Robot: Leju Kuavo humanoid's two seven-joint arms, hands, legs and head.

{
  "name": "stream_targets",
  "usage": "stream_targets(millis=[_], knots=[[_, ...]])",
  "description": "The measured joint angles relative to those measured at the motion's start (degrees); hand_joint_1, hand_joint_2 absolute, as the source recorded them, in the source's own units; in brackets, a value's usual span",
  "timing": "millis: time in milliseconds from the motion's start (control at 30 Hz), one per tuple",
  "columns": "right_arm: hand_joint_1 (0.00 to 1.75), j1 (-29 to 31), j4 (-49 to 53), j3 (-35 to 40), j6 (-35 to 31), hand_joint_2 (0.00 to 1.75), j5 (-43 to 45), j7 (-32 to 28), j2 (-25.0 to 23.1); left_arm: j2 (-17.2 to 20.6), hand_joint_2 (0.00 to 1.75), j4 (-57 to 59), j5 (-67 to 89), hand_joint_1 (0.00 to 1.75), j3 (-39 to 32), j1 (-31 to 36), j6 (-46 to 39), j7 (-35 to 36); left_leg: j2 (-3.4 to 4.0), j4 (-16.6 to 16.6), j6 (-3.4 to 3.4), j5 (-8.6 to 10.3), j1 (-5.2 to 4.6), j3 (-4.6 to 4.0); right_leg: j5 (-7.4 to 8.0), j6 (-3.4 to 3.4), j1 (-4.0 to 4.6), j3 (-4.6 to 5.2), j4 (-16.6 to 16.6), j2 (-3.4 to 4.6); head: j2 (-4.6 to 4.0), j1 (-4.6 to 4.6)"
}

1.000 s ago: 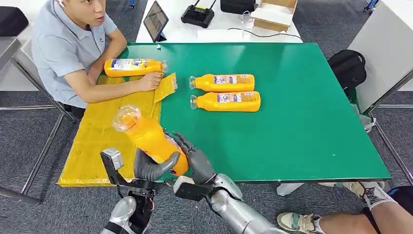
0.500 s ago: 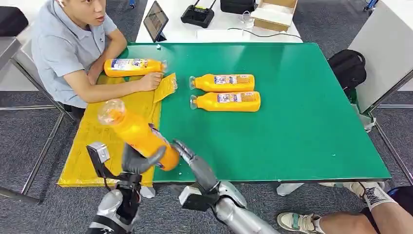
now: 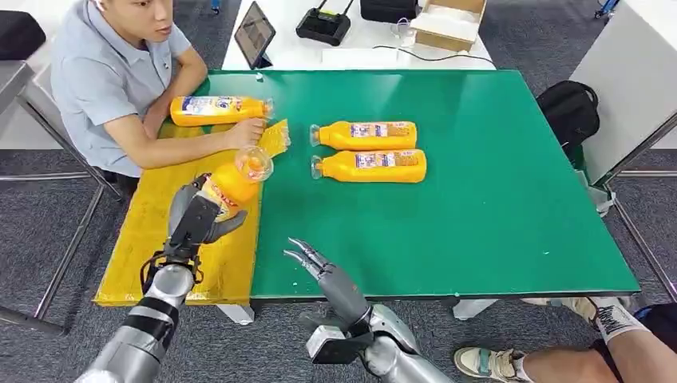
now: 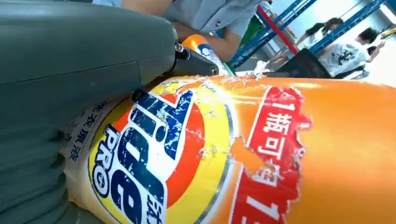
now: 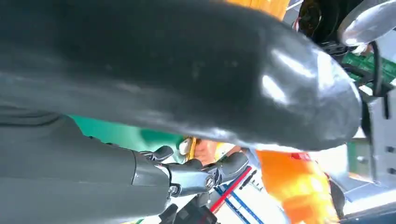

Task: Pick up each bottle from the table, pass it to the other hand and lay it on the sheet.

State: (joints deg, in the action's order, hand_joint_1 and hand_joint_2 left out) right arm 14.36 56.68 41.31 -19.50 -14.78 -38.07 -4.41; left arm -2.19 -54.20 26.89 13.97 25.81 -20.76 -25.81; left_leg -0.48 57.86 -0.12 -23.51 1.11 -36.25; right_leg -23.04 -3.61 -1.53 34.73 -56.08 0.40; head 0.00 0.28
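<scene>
My left hand (image 3: 194, 219) grips an orange detergent bottle (image 3: 233, 182) over the yellow sheet (image 3: 160, 239), the bottle's clear cap pointing away toward the person. The left wrist view shows its label (image 4: 196, 158) close up, with my thumb across it. My right hand (image 3: 318, 267) hangs open over the table's front edge, holding nothing. One orange bottle (image 3: 217, 109) lies at the sheet's far end. Two more bottles (image 3: 365, 135) (image 3: 372, 165) lie side by side on the green table (image 3: 479, 199).
A person in a grey shirt (image 3: 96, 80) sits at the far left, one hand (image 3: 246, 132) resting on the sheet's far corner. A white table behind holds a tablet (image 3: 255, 33) and a cardboard box (image 3: 449, 22). A black bag (image 3: 571, 108) sits right of the table.
My left hand carried the bottle forward over the sheet and turned its cap from left to right. My right hand let go of it and drew back to the table's front edge.
</scene>
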Motion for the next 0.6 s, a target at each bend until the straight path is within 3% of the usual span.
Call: stream_targets(millis=[133,333,600], knots=[[0.0,-0.6,0.3,-0.2,0.3,0.0,0.1,0.0,0.5,0.7,1.75,6.8,7.1,1.75,0.2,4.5,-2.0,2.5,-0.01,0.0,0.0,0.0,0.01,-0.01,-0.01,0.0,0.0,0.03,0.0,0.0,0.0,0.02],[0.0,-1.2,0.3,-0.4,2.6,0.0,-0.4,0.0,0.7,2.4,1.75,19.4,28.5,1.75,6.5,12.1,-2.1,14.2,0.0,0.0,0.0,0.0,0.0,-0.02,-0.01,0.0,0.0,0.02,0.0,0.01,0.0,0.04],[0.0,-1.4,0.3,-0.4,3.0,0.0,-0.5,0.0,0.7,3.4,1.75,26.0,30.2,1.75,10.2,15.0,-0.9,15.8,0.0,0.0,0.0,0.0,0.0,-0.03,-0.01,0.0,0.0,0.02,0.0,0.0,0.0,0.02]])
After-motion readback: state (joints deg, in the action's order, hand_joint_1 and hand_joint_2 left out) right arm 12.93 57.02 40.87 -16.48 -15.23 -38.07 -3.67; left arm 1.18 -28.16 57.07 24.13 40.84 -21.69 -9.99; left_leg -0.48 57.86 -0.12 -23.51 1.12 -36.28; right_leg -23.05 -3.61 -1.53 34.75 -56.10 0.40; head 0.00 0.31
